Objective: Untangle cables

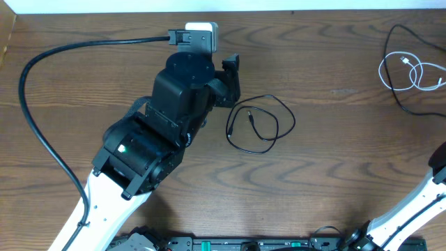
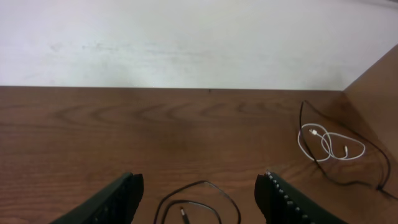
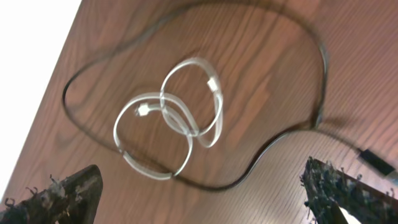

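Observation:
A small black cable (image 1: 261, 124) lies looped at the table's middle, just right of my left gripper (image 1: 233, 87). In the left wrist view this loop (image 2: 199, 199) lies on the wood below the open left gripper (image 2: 200, 185), untouched. At the far right the white cable (image 1: 411, 73) is coiled in loops, and a longer black cord (image 1: 394, 87) curves around it. The right wrist view shows the white cable (image 3: 171, 124) inside the black cord's (image 3: 280, 143) bend, the two crossing at the white loop's lower edge. My right gripper (image 3: 202, 177) hangs wide open above them, holding nothing.
The left arm's thick black wire (image 1: 42, 90) arcs over the table's left side. The right arm (image 1: 418, 202) comes in from the lower right corner. A wooden side wall (image 2: 379, 81) rises at the table's right end, and a white wall (image 2: 186, 37) stands behind the back edge.

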You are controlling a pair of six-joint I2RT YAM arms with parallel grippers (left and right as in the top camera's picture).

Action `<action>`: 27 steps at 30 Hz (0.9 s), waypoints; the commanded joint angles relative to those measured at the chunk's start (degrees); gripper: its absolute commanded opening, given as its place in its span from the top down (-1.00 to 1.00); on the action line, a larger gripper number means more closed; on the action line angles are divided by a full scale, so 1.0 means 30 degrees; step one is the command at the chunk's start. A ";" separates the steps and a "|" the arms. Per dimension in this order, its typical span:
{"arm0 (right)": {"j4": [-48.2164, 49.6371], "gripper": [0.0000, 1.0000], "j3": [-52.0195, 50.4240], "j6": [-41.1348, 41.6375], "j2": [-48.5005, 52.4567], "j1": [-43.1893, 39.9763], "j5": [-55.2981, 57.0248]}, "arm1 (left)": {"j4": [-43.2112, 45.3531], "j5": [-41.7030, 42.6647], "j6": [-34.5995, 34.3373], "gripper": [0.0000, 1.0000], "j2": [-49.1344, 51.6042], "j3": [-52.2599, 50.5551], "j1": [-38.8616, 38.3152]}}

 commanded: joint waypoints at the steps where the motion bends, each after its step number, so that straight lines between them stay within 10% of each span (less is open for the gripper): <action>1: -0.0991 -0.98 0.0248 -0.1588 -0.1741 0.0073 -0.4444 | -0.0291 -0.0007 0.0189 -0.25 0.0204 0.0117 0.0095; 12: -0.5260 -0.98 0.0240 -0.6856 -0.2608 0.4095 -0.6543 | -0.5967 0.4415 0.4379 -0.25 0.4561 0.0007 0.0102; 27: -0.5705 -0.99 0.0240 -0.7074 -0.2601 0.6317 -0.4255 | -0.3963 0.9005 1.1023 -0.60 1.1817 -0.0933 0.3796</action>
